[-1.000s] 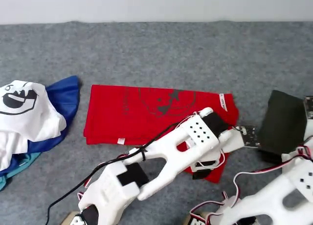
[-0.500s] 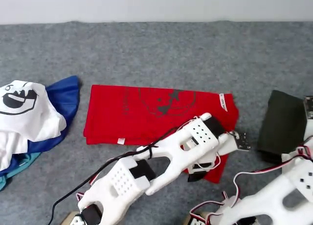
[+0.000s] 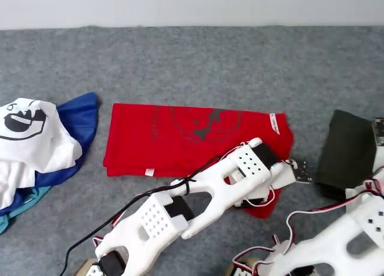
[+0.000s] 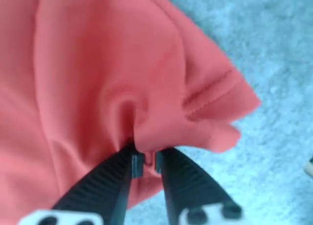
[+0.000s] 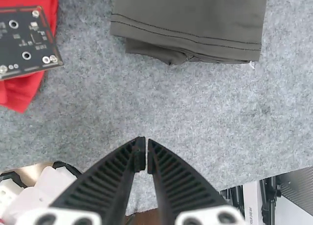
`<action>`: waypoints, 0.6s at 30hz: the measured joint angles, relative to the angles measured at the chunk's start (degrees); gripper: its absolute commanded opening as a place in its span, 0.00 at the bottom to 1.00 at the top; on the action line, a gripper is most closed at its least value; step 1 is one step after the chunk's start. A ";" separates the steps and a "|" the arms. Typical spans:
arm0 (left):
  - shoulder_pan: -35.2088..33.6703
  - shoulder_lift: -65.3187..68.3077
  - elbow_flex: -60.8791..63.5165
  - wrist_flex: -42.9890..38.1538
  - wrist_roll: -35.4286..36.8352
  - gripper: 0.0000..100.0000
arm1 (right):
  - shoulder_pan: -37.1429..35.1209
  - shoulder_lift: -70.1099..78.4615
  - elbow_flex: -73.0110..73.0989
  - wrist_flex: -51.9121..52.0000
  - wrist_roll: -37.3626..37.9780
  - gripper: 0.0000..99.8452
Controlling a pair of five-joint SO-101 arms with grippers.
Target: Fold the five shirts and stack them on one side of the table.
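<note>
One thin pinch is all my left claw (image 4: 146,160) has — jaws closed on a puckered fold near a corner of the red shirt (image 3: 174,141), which lies in the middle of the counter (image 3: 198,66). Pulled fast, that bite may slip, or the whole shirt may drag and bunch — my right claw (image 5: 146,159), closed on nothing near the folded dark shirt (image 5: 190,19), pins nothing.

We see a folded red shirt (image 3: 174,138) lying flat in the middle of the desk (image 3: 198,66). The left arm (image 3: 228,174) lies across its near right corner. At left, a white shirt (image 3: 30,138) tops a blue shirt (image 3: 75,123). At right, a folded dark shirt (image 3: 345,150) sits near the right arm (image 3: 336,240).
</note>
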 measured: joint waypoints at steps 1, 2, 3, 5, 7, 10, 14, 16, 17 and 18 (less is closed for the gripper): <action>0.00 0.18 -0.70 0.35 0.00 0.02 | 0.00 0.00 0.00 0.00 0.00 0.01; 0.00 0.26 -2.02 1.32 0.00 0.02 | 0.00 0.00 0.00 0.00 0.00 0.01; -0.09 0.35 -3.34 2.37 0.00 0.02 | 0.00 0.00 0.00 0.00 0.00 0.01; -0.18 0.88 -6.68 3.96 0.00 0.02 | 0.00 0.00 0.00 0.00 0.00 0.01; -0.62 1.14 -10.37 4.84 0.00 0.02 | 0.00 0.00 0.00 0.00 0.00 0.01; -2.55 1.14 -14.51 5.01 0.00 0.02 | 0.00 0.00 0.00 0.00 0.00 0.01; -5.36 1.14 -17.76 5.01 0.00 0.02 | 0.00 0.00 0.00 0.00 0.00 0.01; -6.95 1.14 -18.99 5.01 0.00 0.02 | 0.00 0.00 0.00 0.00 0.00 0.01; -7.74 1.14 -19.60 5.01 0.00 0.02 | 0.00 0.00 0.00 0.00 0.00 0.01; -8.44 1.14 -20.31 5.01 0.00 0.02 | 0.00 0.00 0.00 0.00 0.00 0.01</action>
